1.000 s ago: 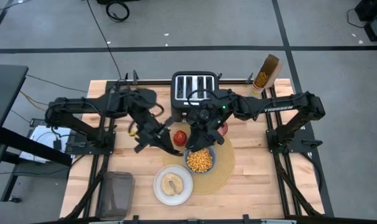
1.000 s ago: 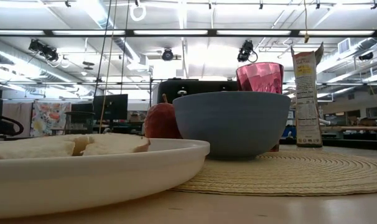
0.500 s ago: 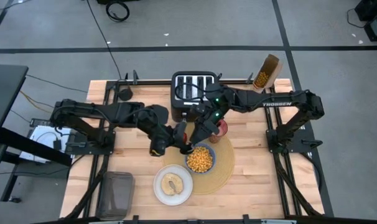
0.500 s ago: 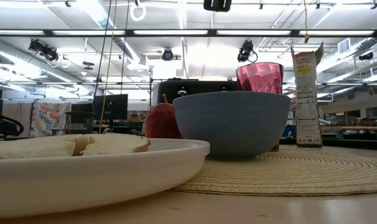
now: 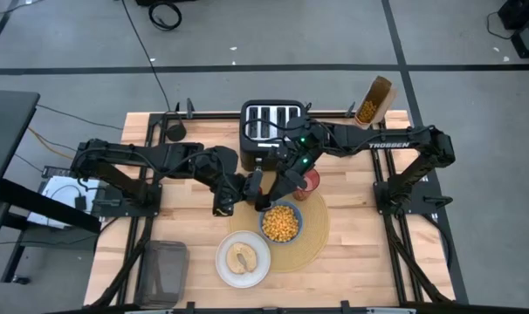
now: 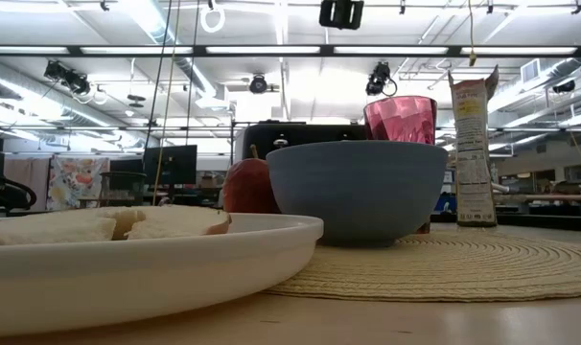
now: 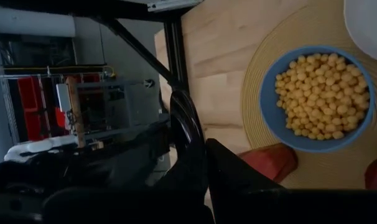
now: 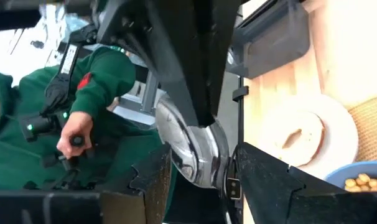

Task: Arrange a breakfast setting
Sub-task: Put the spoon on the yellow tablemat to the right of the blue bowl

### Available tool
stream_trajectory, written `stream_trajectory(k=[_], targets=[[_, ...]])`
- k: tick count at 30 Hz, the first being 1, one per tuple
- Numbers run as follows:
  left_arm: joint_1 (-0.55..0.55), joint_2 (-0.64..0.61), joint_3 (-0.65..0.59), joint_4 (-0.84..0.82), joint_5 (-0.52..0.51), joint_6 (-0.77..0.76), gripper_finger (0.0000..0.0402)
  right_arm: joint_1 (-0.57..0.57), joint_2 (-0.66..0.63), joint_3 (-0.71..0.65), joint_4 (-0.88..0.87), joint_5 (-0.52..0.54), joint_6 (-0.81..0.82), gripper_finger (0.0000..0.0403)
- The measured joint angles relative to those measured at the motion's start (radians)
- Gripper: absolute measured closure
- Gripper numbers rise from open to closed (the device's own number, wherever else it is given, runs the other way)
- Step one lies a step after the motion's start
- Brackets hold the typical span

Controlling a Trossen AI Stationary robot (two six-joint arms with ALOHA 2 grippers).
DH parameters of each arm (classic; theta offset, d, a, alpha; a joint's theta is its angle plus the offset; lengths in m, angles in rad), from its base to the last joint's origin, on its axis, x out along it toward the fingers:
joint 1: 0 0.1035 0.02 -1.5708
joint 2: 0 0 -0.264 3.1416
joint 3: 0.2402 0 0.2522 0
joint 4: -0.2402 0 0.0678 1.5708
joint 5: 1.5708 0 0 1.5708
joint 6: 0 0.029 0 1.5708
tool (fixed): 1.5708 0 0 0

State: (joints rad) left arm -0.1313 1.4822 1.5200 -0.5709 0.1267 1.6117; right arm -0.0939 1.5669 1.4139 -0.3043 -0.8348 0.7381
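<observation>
Two arms meet over the blue bowl (image 5: 280, 223)
The left gripper pinches the metal spoon (image 8: 191, 149) (shiny); the right gripper is part open around it.

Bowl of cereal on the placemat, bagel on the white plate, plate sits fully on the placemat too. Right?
Not quite. The high view shows the white plate mostly on the bare wooden table, only overlapping the edge of the placemat. The rest holds: the blue bowl of cereal is on the placemat, and the bagel lies on the plate.
</observation>
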Motion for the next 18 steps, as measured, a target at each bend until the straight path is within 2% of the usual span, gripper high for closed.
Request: stream_trajectory(k=[6, 14, 18], targets=[[0.01, 0.0, 0.0, 0.002, -0.016, 0.021, 0.0393, -0.014, 0.0, 0.0, -0.007, 0.038, 0.082, 0.0255], [0.011, 0.0, 0.0, 0.011, -0.023, 0.034, 0.0392, -0.013, 0.0, 0.001, -0.074, 0.038, 0.039, 0.0335], [0.009, 0.001, 0.0, 0.014, -0.045, 0.055, 0.0389, -0.005, 0.0, 0.002, -0.08, 0.035, 0.02, 0.0343]])
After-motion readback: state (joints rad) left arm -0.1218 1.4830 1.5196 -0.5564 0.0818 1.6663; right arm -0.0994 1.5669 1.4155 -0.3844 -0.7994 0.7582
